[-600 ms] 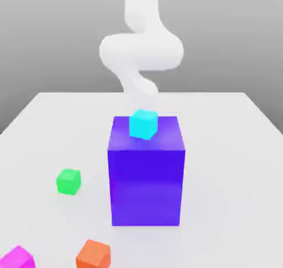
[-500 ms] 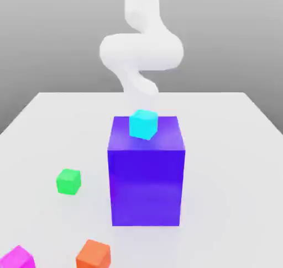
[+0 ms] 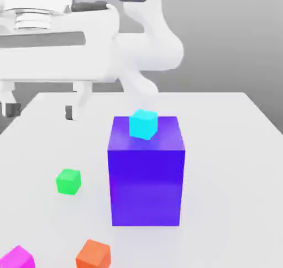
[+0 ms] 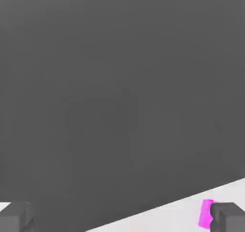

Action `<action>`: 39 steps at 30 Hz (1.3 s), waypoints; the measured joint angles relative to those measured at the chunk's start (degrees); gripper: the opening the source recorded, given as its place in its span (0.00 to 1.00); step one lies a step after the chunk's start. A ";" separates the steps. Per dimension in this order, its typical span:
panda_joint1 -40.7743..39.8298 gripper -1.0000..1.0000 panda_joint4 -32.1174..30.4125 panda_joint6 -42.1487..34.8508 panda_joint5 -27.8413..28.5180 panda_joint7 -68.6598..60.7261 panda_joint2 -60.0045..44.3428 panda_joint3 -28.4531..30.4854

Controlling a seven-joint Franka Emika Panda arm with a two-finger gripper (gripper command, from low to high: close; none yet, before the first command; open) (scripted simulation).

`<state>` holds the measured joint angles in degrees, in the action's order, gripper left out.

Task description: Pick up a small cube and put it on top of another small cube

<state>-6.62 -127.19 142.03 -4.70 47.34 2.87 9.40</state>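
Below the widely parted, empty fingers [image 3: 69, 112], toward the exterior view's near left corner, the magenta cube [image 3: 17, 259] sits on the table [image 3: 221, 173], so picking and stacking both remain undone.

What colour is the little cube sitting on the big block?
Cyan, a bright light blue; the cube shows best in the exterior view.

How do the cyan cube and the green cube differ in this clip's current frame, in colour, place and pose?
The cyan cube is bright blue-green, while the green cube is a plain vivid green. The cyan cube sits on top of the blue-purple block; the green cube rests on the table. Both are small, plain-coloured cubes, and neither is in the claw.
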 joint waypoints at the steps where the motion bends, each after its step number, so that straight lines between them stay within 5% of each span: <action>1: -0.71 0.50 0.23 0.48 -0.43 -0.07 -2.09 0.26; 17: -9.03 0.50 4.82 12.15 -7.19 -1.95 -35.49 0.22; 18: -9.31 0.00 5.06 12.94 -7.48 -2.15 -36.53 -0.11; 29: -7.70 0.00 3.16 7.53 -5.19 -0.65 -29.20 2.10; 39: -8.15 0.00 -15.59 6.82 14.03 -0.84 -8.24 11.92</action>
<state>-14.77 -142.78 148.85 9.32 46.50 -5.36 21.32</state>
